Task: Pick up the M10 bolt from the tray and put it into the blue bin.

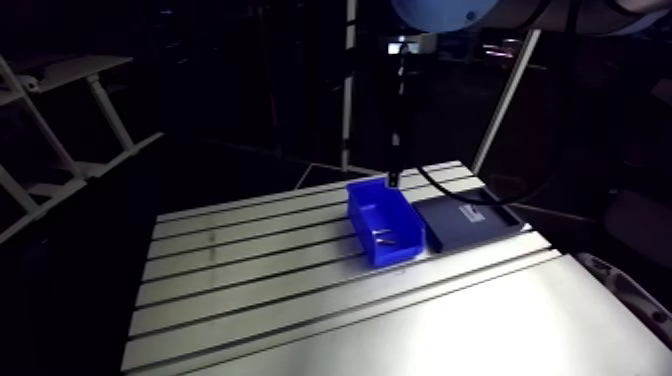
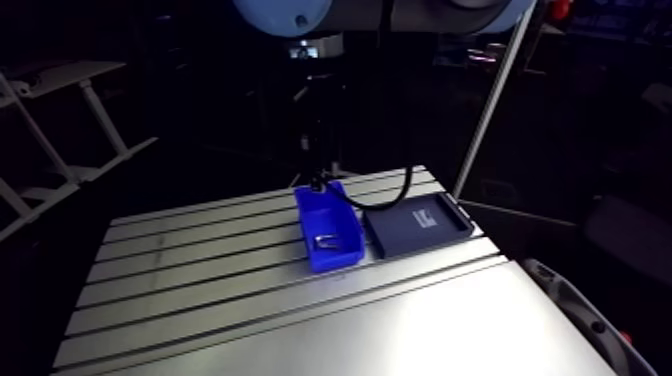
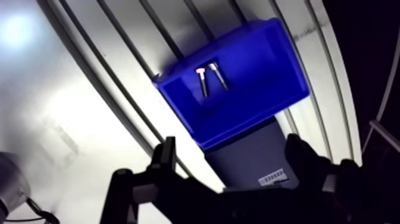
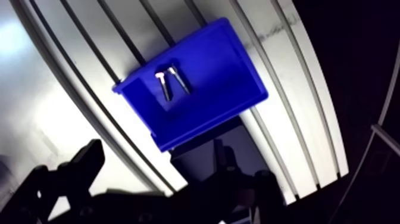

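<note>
The blue bin [image 1: 384, 222] stands on the slotted table, and two metal bolts [image 3: 209, 80] lie side by side on its floor near one end wall. The dark flat tray [image 1: 468, 220] with a small white label lies right beside the bin; I see no bolt on the part of it that shows. My gripper [image 3: 232, 159] hangs above the bin's edge where it meets the tray. It is open, its fingers [image 3: 164, 156] are wide apart, and nothing is between them. In the arm view the gripper [image 1: 395, 178] is over the bin's far end.
The aluminium table [image 1: 250, 270] with long slots spreads to the left of the bin and toward the front. A smooth metal plate [image 1: 480, 330] covers the near right part. A slanted pole [image 1: 505, 100] rises behind the tray.
</note>
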Robot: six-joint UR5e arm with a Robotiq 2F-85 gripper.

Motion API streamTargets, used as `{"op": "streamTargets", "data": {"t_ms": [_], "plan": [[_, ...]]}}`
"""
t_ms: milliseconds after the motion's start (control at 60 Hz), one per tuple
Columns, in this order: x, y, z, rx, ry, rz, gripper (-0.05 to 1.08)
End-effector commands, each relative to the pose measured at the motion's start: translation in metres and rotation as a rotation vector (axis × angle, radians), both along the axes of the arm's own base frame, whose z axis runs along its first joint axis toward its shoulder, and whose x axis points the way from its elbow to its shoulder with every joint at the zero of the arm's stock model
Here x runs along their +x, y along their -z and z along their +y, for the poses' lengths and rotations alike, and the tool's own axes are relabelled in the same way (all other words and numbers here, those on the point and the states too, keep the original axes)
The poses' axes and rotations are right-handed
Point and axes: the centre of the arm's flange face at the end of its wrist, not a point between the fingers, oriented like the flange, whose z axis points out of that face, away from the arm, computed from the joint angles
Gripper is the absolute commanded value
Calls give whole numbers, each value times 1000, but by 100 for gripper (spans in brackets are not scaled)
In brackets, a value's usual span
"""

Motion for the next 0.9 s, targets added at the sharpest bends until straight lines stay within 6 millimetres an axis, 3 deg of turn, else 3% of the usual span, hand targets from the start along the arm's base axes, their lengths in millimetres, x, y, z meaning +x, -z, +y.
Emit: {"op": "streamTargets", "data": {"t_ms": [17, 167, 267, 400, 517, 567, 900], "plan": [[-1, -32, 1, 49, 348, 49, 1], [2, -68, -3, 59, 634, 18, 1], [2, -76, -7, 62, 719, 16, 1], [4, -94, -30, 78, 852, 2, 1], [8, -105, -45, 67, 905, -30, 1], [9, -121, -53, 54, 947, -9, 1], [15, -149, -59, 42, 1013, 4, 1]]}}
